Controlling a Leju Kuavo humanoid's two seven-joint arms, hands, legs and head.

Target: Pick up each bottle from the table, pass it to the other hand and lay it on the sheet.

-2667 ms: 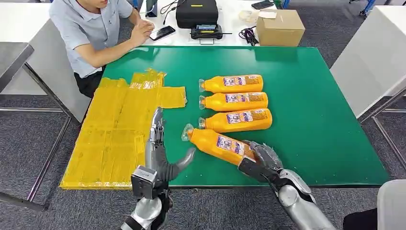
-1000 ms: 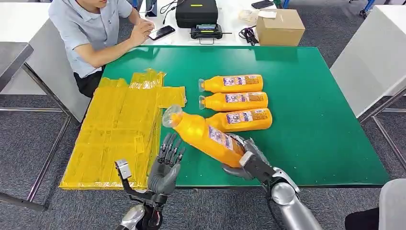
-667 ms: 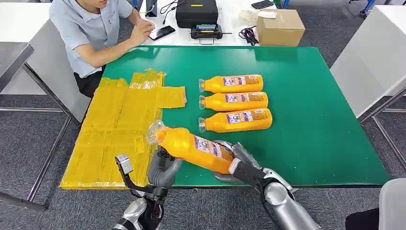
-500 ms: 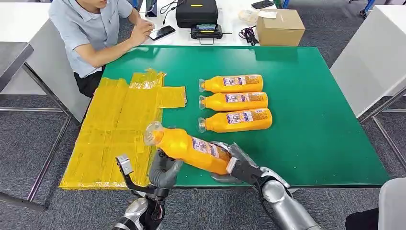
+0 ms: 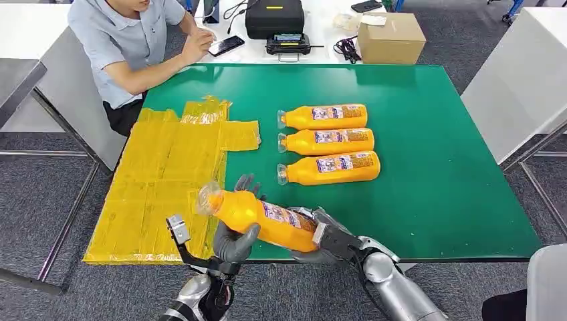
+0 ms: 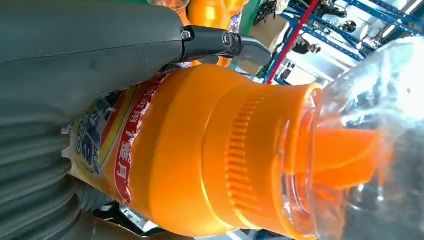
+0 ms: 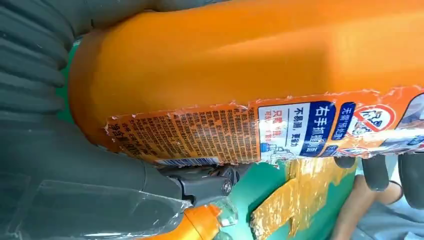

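Head view: right hand [image 5: 319, 235] wrapped round the base end of a bottle [image 5: 264, 217], holding it clear above the near edge of the bench [image 5: 441, 174]. Bottle is tilted, clear cap [image 5: 207, 198] highest and pointing away from the right hand toward the sheet [image 5: 167, 180]. Left hand [image 5: 235, 235] is under the bottle's neck end, fingers [image 5: 245, 184] curling up round the far side, touching it; both hands on the bottle. Three spare bottles [image 5: 327, 142] lie in a row beyond the right hand, caps toward the sheet. Sheet is just beyond the left hand, on its outer side. A person [image 5: 134, 47] sits at the far corner, past the sheet.

Left wrist view: thumb and grey cover pressed on the bottle [image 6: 200, 150] at shoulder and label; ribbed orange collar and clear cap [image 6: 370, 140] stick out past the hand.

Right wrist view: hand clamped on the bottle's [image 7: 250, 75] base, torn label facing camera. Bench and sheet [image 7: 295, 190] behind.
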